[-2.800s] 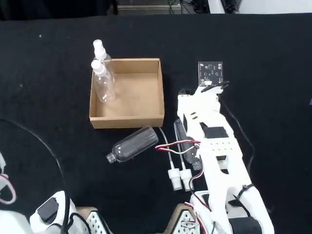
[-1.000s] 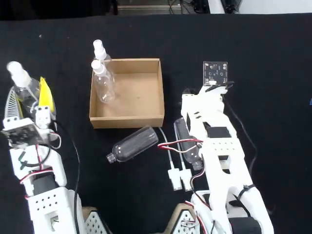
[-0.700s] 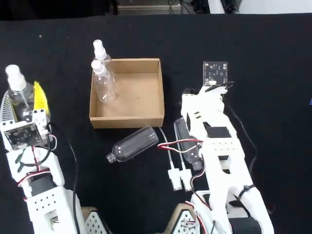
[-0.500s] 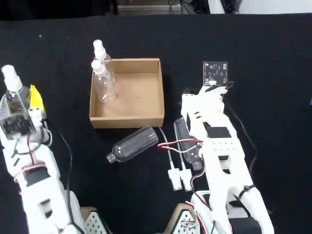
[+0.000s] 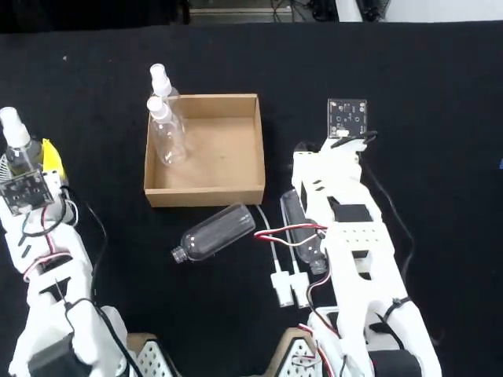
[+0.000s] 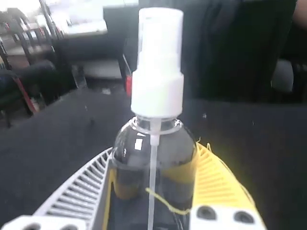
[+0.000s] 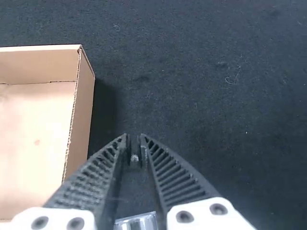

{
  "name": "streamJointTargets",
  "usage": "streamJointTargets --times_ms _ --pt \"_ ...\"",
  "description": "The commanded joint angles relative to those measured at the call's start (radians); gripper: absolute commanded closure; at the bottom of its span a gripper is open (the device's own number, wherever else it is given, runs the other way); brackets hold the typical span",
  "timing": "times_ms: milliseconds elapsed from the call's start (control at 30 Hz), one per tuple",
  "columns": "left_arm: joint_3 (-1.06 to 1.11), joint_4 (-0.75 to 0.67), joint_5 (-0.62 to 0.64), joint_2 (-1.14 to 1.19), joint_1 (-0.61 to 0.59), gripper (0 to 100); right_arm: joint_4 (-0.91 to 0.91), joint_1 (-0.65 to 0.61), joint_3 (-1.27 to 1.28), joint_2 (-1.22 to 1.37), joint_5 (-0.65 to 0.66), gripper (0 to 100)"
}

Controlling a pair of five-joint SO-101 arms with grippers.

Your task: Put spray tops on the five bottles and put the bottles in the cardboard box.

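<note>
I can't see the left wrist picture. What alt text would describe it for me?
A clear bottle with a white spray top stands upright, gripped between the grey and yellow fingers of the left gripper, above a black table.

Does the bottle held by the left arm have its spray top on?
On. A white spray top caps the bottle in the left gripper, its tube running down inside.
</note>
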Motion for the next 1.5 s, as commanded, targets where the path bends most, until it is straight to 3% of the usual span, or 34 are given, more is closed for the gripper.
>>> streamJointTargets --times_ms 0,367,533,900,1467 --pt "0.021 -0.087 -0.014 0.048 -0.022 88 -0.034 0.018 -0.007 -0.047 0.012 98.7" --pt "-0.148 -0.112 0.011 0.339 -0.159 88 -0.034 0.018 -0.007 -0.047 0.012 98.7" --pt "-0.147 -0.387 0.107 0.496 -0.213 88 -0.034 0.018 -0.007 -0.047 0.012 98.7" --pt "-0.159 -0.890 0.104 0.908 -0.220 88 -0.034 0.018 -0.007 -0.047 0.012 98.7" --pt "-0.148 -0.905 0.109 0.984 -0.246 87 -0.034 0.018 -0.007 -0.047 0.012 98.7"
